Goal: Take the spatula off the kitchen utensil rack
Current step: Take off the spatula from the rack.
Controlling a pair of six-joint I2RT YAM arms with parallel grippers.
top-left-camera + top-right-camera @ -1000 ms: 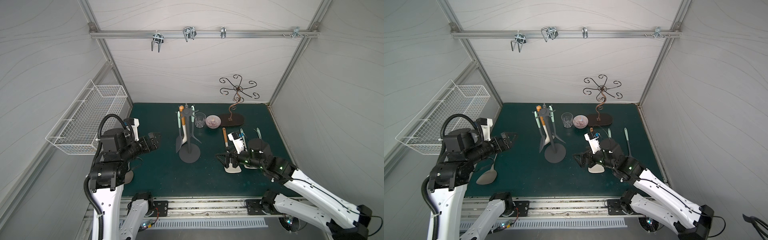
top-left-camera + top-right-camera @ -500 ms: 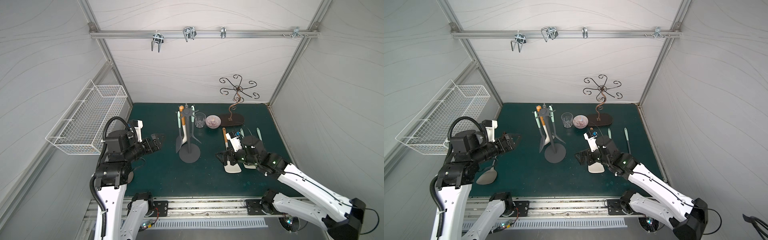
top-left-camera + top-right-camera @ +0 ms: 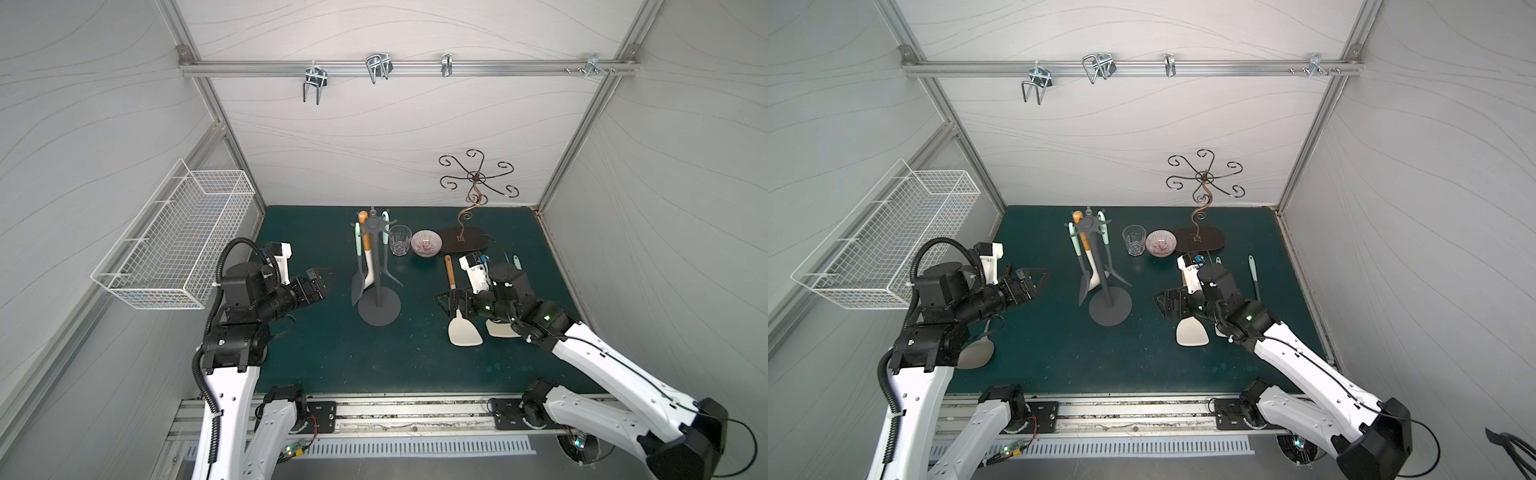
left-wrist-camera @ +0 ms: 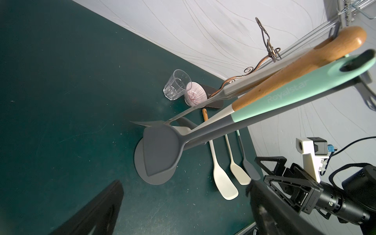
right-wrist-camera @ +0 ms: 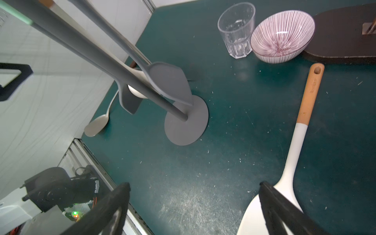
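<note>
Pale grey panelled walls close in a dark green mat [image 3: 332, 365]. The kitchen utensil rack [image 3: 376, 270] stands upright on it, left of the middle, its round base flat on the mat. Four utensils hang from its crown of hooks, one of them a metal one at the back. A grey spatula [image 3: 357, 286] with a mint handle hangs on the side facing my left arm. A wood-handled white spatula [image 3: 365, 245] hangs just behind it. A second mint-handled tool [image 3: 385, 237] hangs on the side toward the glass [image 3: 400, 240].

My left gripper [image 3: 323, 277] hangs in the air near the rack, pointing at it but apart from it. Its fingers are spread wide with nothing between them, and in the left wrist view the grey blade fills the space ahead.

My right gripper [image 3: 449, 305] is on the other side of the rack, low over a loose white spatula [image 3: 461, 328] that lies on the mat. It is spread just as wide and is also empty. In the right wrist view one finger [image 5: 272, 207] crosses that blade. I cannot tell whether it touches.

A striped bowl [image 3: 426, 243] sits against the glass. The bronze wire stand [image 3: 465, 245] is just beyond them.
</note>
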